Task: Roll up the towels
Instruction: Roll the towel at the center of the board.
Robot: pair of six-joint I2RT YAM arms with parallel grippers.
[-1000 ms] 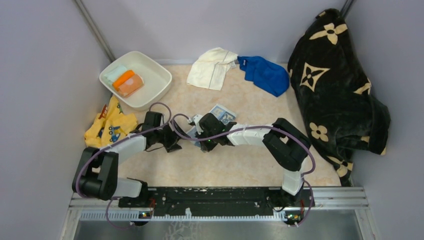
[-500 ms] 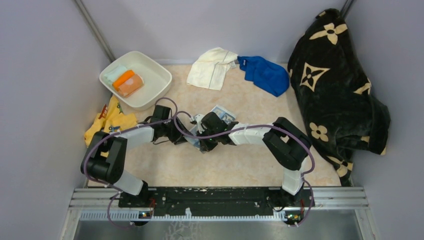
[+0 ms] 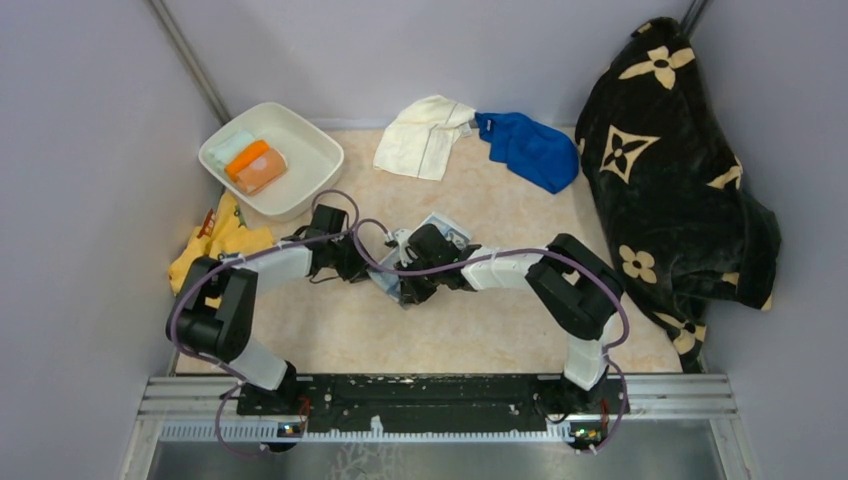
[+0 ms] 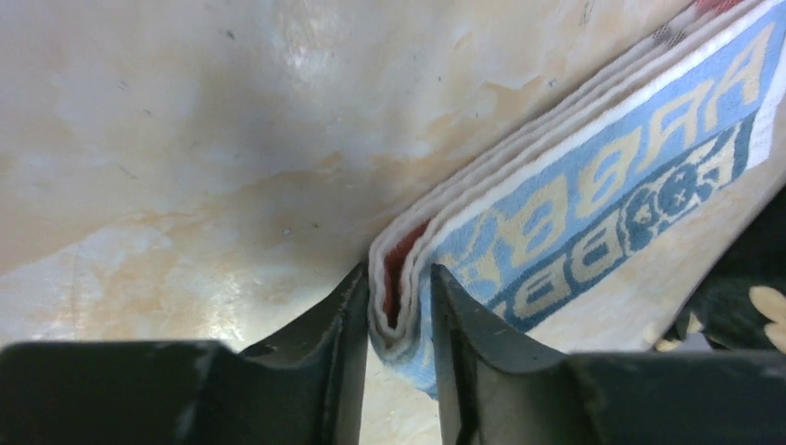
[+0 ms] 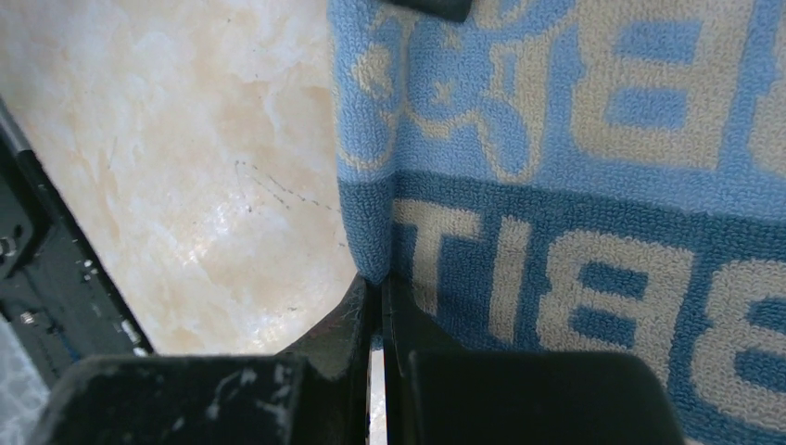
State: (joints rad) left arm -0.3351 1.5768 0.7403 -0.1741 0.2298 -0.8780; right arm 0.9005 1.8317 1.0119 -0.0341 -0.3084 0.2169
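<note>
The printed towel, blue with cream lettering, lies folded in the middle of the table, mostly under both wrists. My left gripper is closed around its folded left edge, with the layers filling the gap between the jaws in the left wrist view. My right gripper is shut on the towel's near corner, and the right wrist view shows blue terry pinched there. The cream-white towel and the royal blue towel lie crumpled at the back.
A white basin holding orange and pale rolled cloths stands at the back left. The yellow printed cloth lies by the left wall. The large black flowered blanket is heaped along the right wall.
My left arm has moved only a little at the printed towel's left edge. The right gripper has stayed on the towel and barely moved.
</note>
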